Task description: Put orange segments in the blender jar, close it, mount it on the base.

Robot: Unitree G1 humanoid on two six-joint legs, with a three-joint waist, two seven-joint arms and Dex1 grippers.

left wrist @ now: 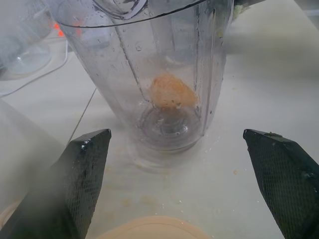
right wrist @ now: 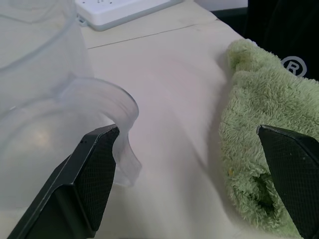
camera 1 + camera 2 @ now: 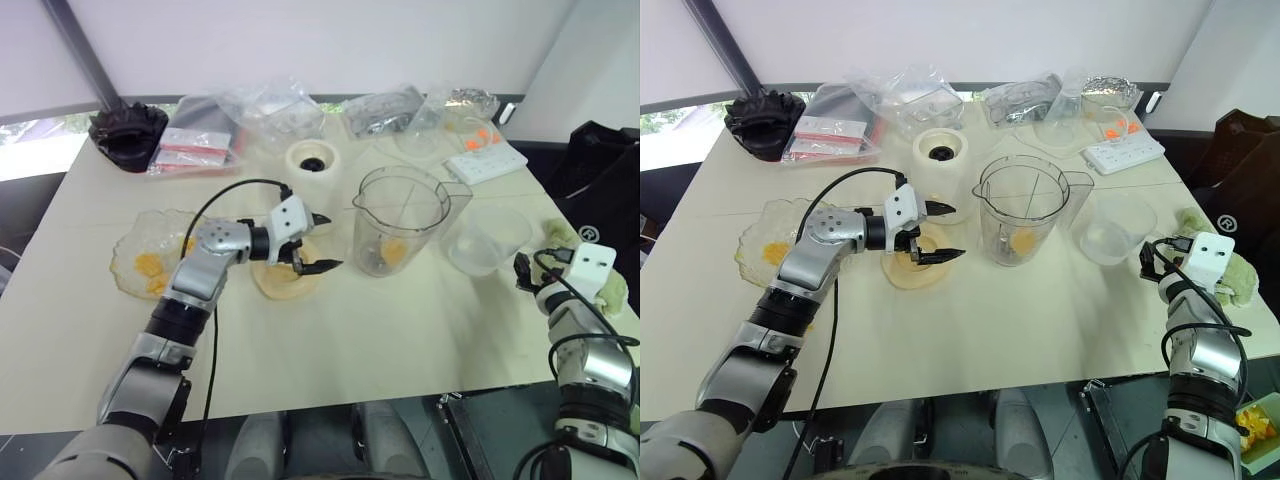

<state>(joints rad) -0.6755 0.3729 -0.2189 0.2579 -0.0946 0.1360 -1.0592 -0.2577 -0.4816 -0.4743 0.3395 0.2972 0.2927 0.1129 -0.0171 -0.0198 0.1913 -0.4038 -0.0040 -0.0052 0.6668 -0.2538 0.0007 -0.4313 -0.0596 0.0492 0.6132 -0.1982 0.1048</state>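
The clear blender jar (image 3: 400,220) stands uncovered mid-table with one orange segment (image 3: 395,252) at its bottom, above the blade hub. More orange segments (image 3: 150,265) lie in a wavy clear dish at the left. The cream-white base (image 3: 314,160) stands behind, its black socket facing up. My left gripper (image 3: 318,243) hovers open and empty over a flat cream-yellow lid (image 3: 285,282), pointing at the jar; its wrist view shows the jar (image 1: 149,74) and the segment (image 1: 171,92) between the spread fingers. My right gripper (image 3: 1150,262) is open and empty near the table's right edge.
A clear plastic cup with a handle sits just left of my right gripper, and a green towel (image 2: 269,124) lies to its right. A white power strip (image 3: 485,160), plastic bags (image 3: 270,110) and a black object (image 3: 128,135) line the back of the table.
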